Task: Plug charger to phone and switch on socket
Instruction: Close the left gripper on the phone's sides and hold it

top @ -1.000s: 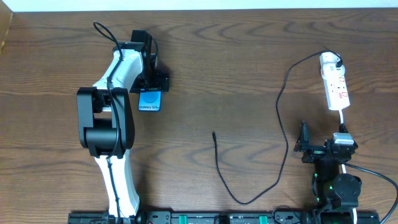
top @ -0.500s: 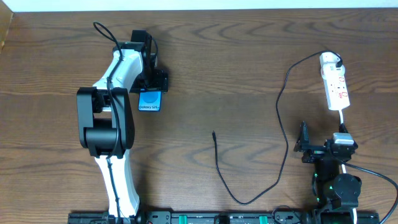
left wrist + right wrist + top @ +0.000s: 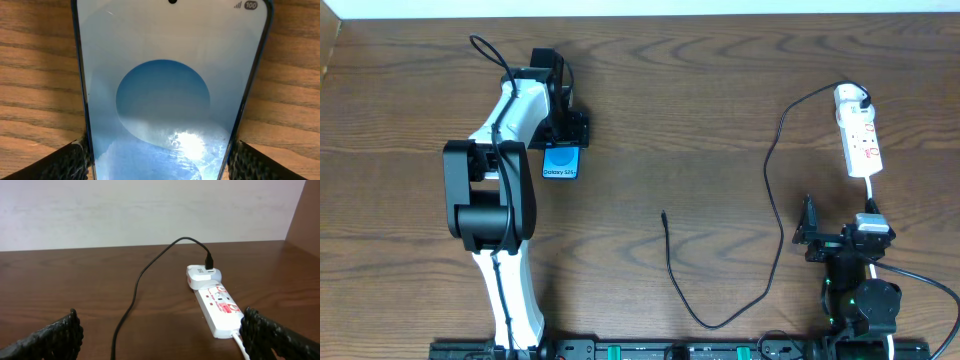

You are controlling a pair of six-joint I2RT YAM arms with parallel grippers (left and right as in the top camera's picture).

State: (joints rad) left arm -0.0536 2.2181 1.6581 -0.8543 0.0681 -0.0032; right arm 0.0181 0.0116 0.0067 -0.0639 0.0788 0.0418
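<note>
While on table (image 3: 670, 120), one phone (image 3: 561, 162), charger (image 3: 200, 275), socket (image 3: 861, 138)

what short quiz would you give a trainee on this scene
1. True or false: the charger's plug tip is already in the phone.
2. The left claw has a finger on each side of which thing? A phone, B socket, C adapter.
3. Fill in: the white adapter is plugged into the ___.

Key: 1 false, the plug tip lies loose on the table, apart from the phone. 2 A. 3 socket.
</note>
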